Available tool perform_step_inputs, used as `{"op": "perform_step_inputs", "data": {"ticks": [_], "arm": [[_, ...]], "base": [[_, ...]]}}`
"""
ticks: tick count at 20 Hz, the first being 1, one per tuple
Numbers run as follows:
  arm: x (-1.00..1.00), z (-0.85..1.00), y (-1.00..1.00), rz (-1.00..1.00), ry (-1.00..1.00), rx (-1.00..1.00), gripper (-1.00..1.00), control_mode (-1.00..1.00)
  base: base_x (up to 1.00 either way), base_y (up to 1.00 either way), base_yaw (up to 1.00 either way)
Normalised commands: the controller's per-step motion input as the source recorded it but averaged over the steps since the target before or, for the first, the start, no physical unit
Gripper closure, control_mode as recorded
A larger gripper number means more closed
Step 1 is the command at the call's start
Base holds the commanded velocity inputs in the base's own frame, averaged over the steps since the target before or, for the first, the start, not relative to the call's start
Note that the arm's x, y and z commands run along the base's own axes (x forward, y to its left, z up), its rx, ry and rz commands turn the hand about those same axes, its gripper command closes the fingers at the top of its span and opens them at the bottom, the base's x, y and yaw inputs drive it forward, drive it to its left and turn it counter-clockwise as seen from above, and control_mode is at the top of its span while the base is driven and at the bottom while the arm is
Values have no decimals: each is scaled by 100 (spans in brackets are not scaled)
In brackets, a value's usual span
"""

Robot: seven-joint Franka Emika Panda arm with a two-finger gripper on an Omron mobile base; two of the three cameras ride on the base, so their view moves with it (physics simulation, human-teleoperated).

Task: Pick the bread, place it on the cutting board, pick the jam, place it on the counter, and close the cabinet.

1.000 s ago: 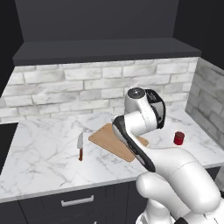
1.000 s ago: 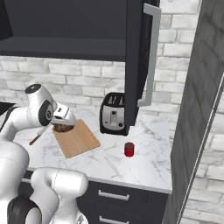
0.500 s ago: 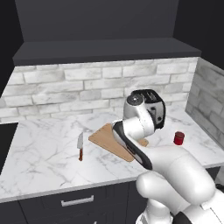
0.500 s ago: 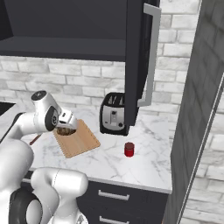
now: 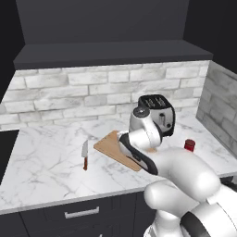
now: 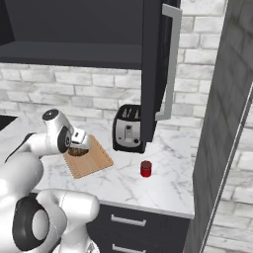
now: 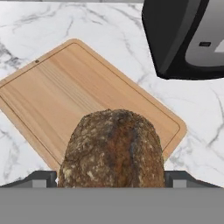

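Brown and crusty, the bread (image 7: 113, 148) sits between the fingers (image 7: 111, 178), which grip it on both sides; their jaws stand wide because the loaf is wide. In the hand view it hangs over the near part of the board (image 7: 65, 94), with the toaster (image 7: 188, 37) to the right of the board's far corner. From the right base view the bread (image 6: 76, 151) looks close to the board (image 6: 91, 160), though I cannot tell whether it touches yet.

To finish this step well, lower straight down until the loaf rests flat on the wood, nudging toward the board's middle so it does not sit near an edge. Let go only once it is supported, then lift clear vertically to avoid rolling it.

The jam (image 6: 146, 168) stands on the counter (image 6: 163, 183) right of the board, and the cabinet (image 6: 155, 64) door hangs open.
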Motion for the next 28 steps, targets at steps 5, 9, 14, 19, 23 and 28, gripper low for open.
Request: {"op": "perform_step_inputs", "data": {"ticks": [5,9,14,19,23,28], "arm": [[20,-30,0,2,0,1,100,-100],[16,-27,0,2,0,2,100,-100],[14,-28,0,2,0,2,100,-100],[17,-23,0,2,0,1,100,-100],[22,-19,0,1,0,0,100,-100],[23,-17,0,1,0,0,100,-100]], "base": [[0,0,0],[0,0,0],[0,0,0],[0,0,0],[0,0,0],[0,0,0]]}}
